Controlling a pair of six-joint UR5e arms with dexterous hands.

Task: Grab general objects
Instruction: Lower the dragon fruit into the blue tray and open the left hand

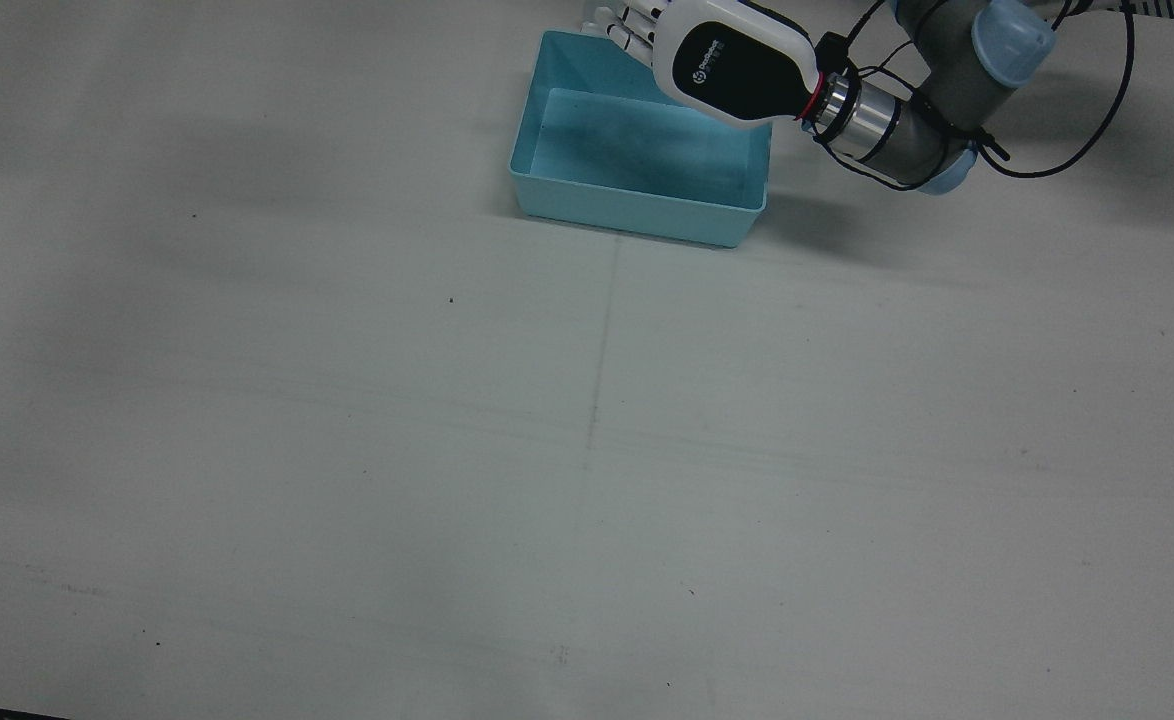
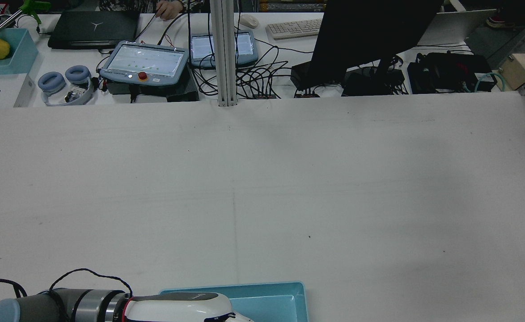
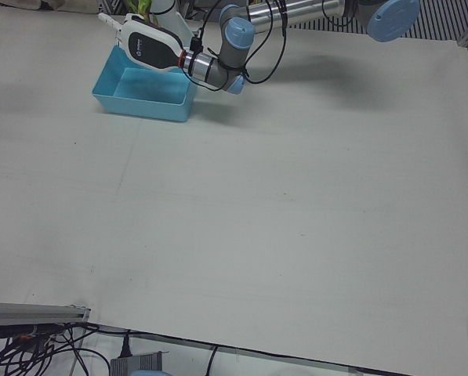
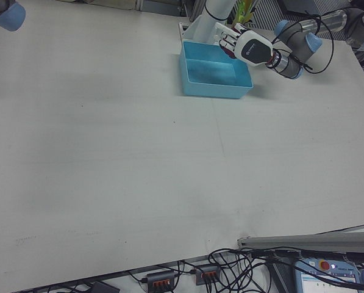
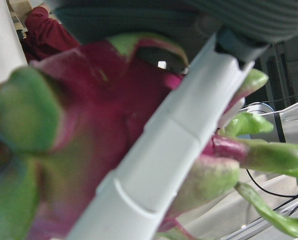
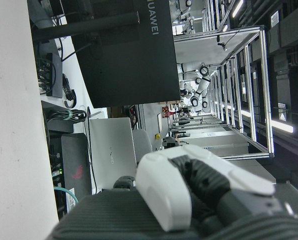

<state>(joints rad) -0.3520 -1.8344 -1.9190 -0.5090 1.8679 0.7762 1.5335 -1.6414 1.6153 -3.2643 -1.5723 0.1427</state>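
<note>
My left hand hangs over the robot-side edge of a light blue bin, palm turned away from the front camera. The left hand view shows it shut on a dragon fruit, magenta with green scales, with a white finger across it. The hand also shows in the left-front view, the right-front view and the rear view. Green tips stick out behind it. The bin's inside looks empty. My right hand shows only in its own view, holding nothing.
The bin also shows in the rear view and the left-front view. The white table stretches in front of it. Beyond its far edge stand a monitor, teach pendants and cables.
</note>
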